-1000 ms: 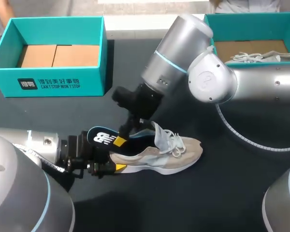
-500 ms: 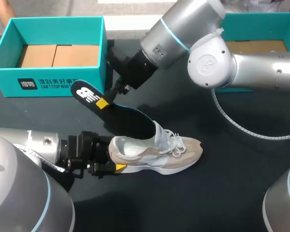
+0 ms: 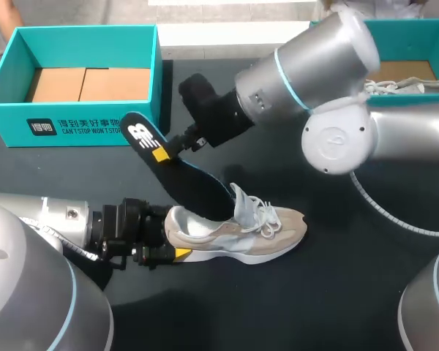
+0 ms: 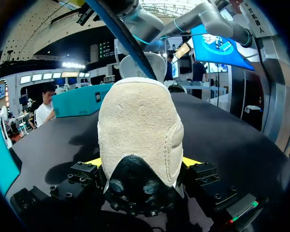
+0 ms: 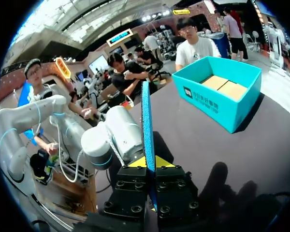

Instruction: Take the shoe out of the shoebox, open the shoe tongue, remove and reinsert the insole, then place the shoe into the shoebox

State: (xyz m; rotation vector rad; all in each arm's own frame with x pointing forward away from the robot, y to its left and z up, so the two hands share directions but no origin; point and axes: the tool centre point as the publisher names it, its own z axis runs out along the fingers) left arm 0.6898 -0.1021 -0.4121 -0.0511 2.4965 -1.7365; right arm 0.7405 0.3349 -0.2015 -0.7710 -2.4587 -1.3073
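Teal shoebox (image 3: 73, 124) stands at ten o'clock on the table (image 3: 351, 285). At seven, the left gripper (image 3: 172, 238) pinches the heel of the beige sneaker (image 3: 274, 232) from both sides. The right gripper (image 3: 164, 151), toward eleven, clamps the black insole (image 3: 196, 184), whose lower end meets the sneaker's collar.

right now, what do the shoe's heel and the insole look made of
shoe: heel looks like matte beige suede, from its fuzzy nap. insole: probably foam, from its blue grainy edge in the right wrist view; dark smooth top.
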